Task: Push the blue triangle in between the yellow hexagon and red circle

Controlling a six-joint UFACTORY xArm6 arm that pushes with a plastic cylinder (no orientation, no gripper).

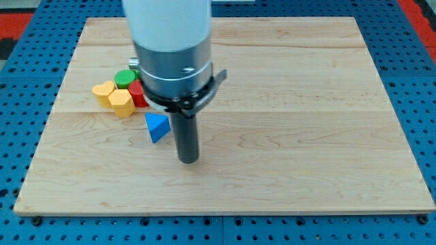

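While our tip (188,160) rests just right of and nearer than the blue triangle (157,126), not touching it, the triangle sits below the yellow hexagon (122,103) and partly hidden red circle (138,93); we carry no fingers, nothing held.

green block (124,77) top of cluster | yellow block (103,91) left | wooden board (306,136)
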